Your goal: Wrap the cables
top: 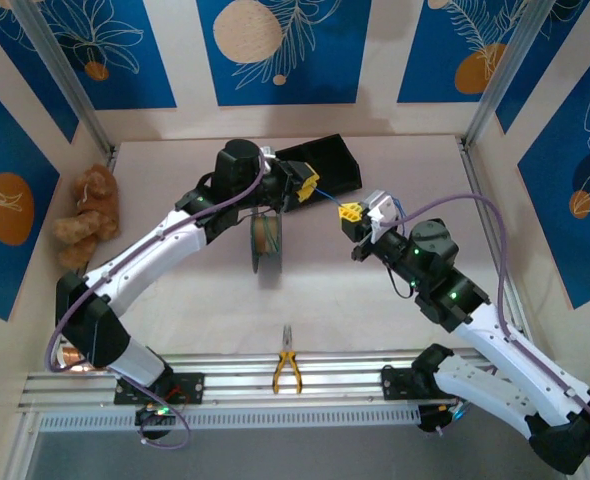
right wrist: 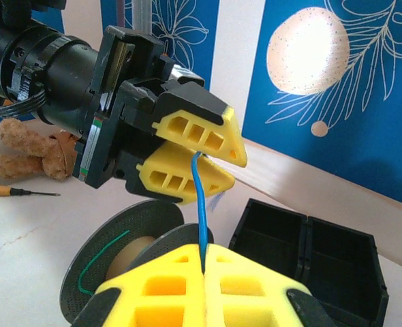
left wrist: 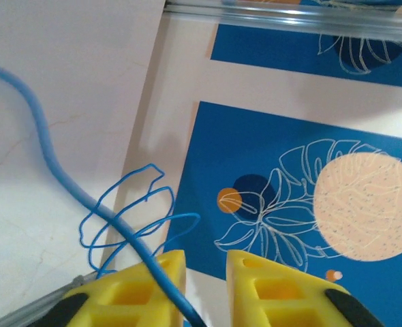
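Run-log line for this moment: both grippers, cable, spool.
left gripper: open, blue cable between jaws | right gripper: shut on blue cable | span: straight between grippers | spool: on edge, green cable on it

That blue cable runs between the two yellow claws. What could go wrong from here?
1. The blue cable lies against one side of the left gripper, whose jaws stand apart; it might slip out when they close.
2. The right gripper pinches it only at the very tips, so a hard pull could free it.
3. The thin blue loops beside it may snag or tangle.
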